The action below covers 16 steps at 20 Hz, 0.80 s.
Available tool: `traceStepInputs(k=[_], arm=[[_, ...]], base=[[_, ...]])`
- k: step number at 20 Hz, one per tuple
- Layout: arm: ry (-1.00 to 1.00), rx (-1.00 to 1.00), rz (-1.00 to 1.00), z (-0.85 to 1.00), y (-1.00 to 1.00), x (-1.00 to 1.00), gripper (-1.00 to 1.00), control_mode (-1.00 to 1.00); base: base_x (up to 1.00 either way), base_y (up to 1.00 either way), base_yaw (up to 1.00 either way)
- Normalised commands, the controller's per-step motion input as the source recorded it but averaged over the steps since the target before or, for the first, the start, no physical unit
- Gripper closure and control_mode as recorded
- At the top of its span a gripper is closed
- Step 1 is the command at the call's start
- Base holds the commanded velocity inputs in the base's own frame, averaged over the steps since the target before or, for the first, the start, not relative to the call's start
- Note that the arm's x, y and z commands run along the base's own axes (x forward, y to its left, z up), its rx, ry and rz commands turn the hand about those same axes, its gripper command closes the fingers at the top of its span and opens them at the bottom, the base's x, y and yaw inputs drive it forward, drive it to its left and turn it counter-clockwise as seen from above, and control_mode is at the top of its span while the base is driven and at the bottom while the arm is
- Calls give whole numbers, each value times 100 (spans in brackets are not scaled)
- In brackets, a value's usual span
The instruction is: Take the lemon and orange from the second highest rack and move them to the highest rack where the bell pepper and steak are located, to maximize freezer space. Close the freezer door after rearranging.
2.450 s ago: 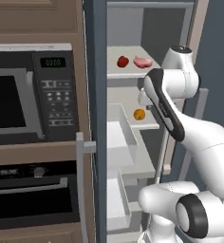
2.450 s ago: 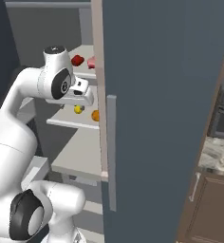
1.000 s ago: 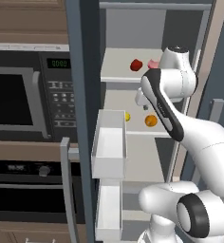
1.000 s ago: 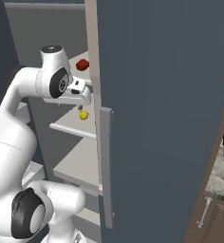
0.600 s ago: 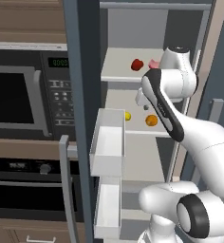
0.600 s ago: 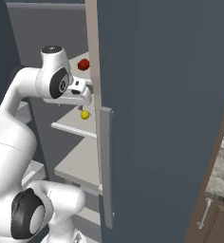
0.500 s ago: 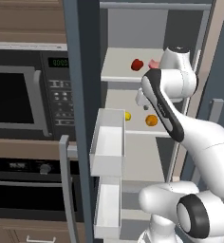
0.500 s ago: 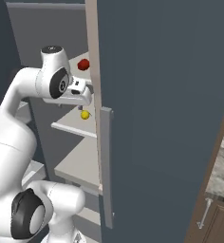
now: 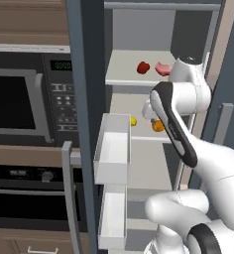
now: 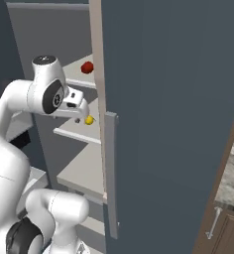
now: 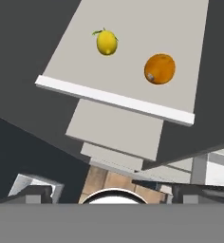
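On the second rack, lemon (image 11: 106, 42) at 11 o'clock, orange (image 11: 160, 69) at 1; my released hand (image 10: 78, 115) should pinch their firm, roll-prone middles.

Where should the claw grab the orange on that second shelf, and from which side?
Across its widest middle, coming in from the open front of the shelf. The orange is a smooth ball sitting free, apart from the lemon, so both sides look clear. The open claw seems wide enough.
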Motion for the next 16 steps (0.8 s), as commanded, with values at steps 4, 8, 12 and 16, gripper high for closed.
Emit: traceStepInputs(k=[4, 8, 12, 16], arm=[[0, 17, 0, -10, 16, -42, -100, -100], [0, 19, 0, -12, 50, -28, -100, -100], [0, 15, 0, -15, 60, -28, -100, -100], [0, 8, -8, -20, 75, -20, -100, -100]], base=[[0, 0, 0], [0, 0, 0], [0, 0, 0], [0, 0, 0]])
